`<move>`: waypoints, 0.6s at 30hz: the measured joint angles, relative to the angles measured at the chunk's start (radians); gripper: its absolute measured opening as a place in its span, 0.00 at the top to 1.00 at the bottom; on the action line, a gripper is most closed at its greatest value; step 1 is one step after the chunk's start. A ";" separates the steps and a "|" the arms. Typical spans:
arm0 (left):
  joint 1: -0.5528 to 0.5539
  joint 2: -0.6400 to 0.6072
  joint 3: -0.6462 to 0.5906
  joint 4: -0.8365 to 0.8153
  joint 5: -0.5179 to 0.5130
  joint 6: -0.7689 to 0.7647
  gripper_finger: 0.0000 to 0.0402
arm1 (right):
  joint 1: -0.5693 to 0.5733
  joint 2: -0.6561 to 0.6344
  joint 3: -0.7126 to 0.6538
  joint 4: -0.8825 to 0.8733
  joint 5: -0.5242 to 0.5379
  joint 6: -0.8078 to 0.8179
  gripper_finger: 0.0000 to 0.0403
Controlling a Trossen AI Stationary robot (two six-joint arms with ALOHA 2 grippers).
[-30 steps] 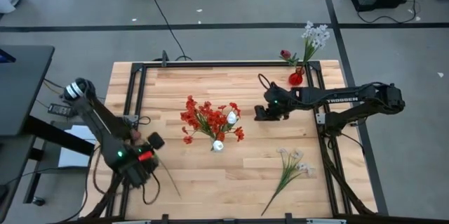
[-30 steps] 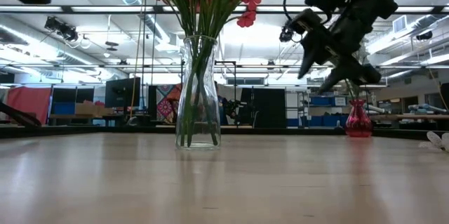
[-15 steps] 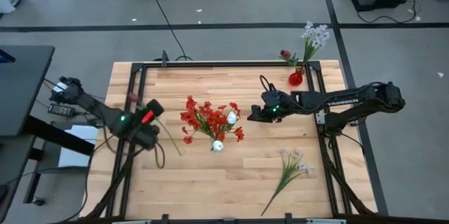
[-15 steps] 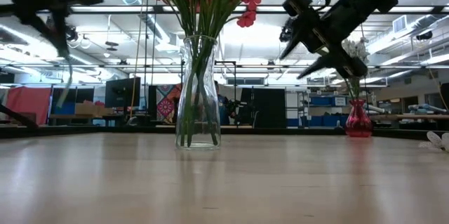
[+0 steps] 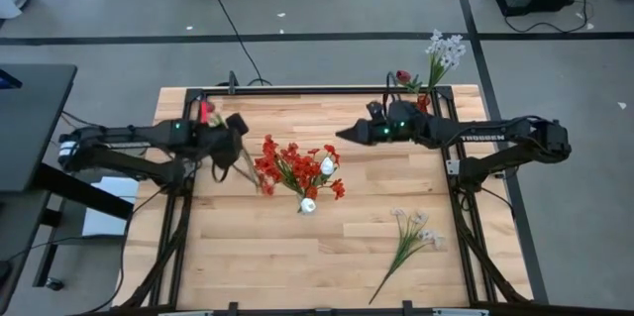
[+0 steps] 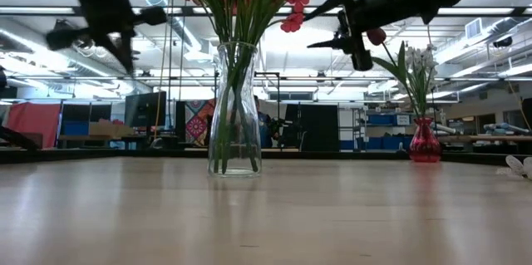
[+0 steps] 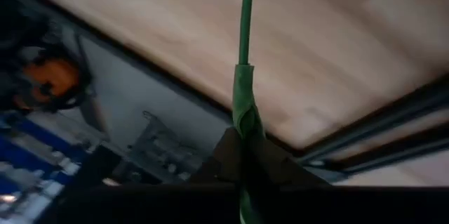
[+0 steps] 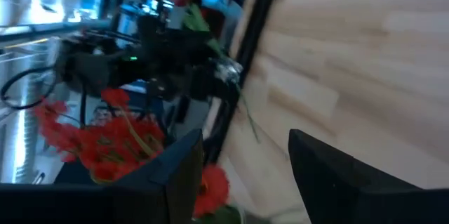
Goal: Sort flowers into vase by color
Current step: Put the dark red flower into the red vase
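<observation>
Beside the vase, left jaws pinch a flower stem; right jaws spread.

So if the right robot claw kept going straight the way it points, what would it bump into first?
Probably the red flower bunch standing in the clear glass vase. The open right gripper points toward it across the wooden table, with the left gripper farther behind. Height is hard to judge, so it might pass above.

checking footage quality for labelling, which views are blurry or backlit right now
Low view: ceiling lights backlight the scene, so both arms are dark silhouettes. Left wrist view: soft all over, though the green stem in the shut left end effector reads clearly. Right wrist view: smeared, red flowers blurred. High view: even and sharp.
</observation>
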State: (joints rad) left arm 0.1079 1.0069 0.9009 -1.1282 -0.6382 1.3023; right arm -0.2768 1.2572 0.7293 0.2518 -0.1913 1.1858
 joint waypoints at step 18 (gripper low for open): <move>0.343 0.079 0.001 0.858 0.117 0.560 0.95 | -0.123 0.002 0.018 0.058 0.008 -0.242 0.46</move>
State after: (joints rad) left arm 0.4508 1.0857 0.9016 -0.2704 -0.5216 1.8625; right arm -0.3995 1.2589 0.7477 0.3098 -0.1828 0.9437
